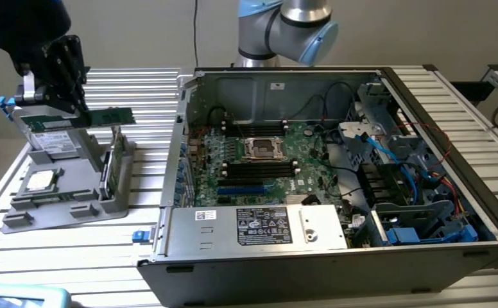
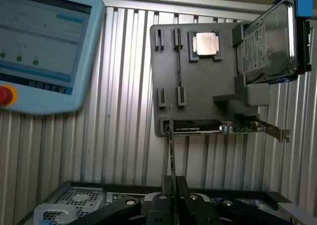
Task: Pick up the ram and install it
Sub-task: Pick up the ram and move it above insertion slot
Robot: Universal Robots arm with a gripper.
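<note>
Clamped narrow, the pincer [image 2: 173, 184] grips the ram [image 2: 171, 136], which stands edge-on in its hold above the grey holder [image 2: 198, 86]. Beyond, that holder rests on the slatted bench [image 2: 124, 136] and carries a silver processor chip [image 2: 205, 42] and a boxy drive [image 2: 267, 46]. On the exterior view's right stands the open computer case [image 1: 231, 269], well apart from the ram.

- I see an open computer case [image 1: 249, 90] on the slatted table [image 1: 77, 256].
- Beside it, a grey holder [image 1: 77, 199] carries a processor chip [image 1: 42, 181] and a hard drive [image 2: 267, 44].
- A teach pendant [image 2: 44, 46] sits nearby.
</note>
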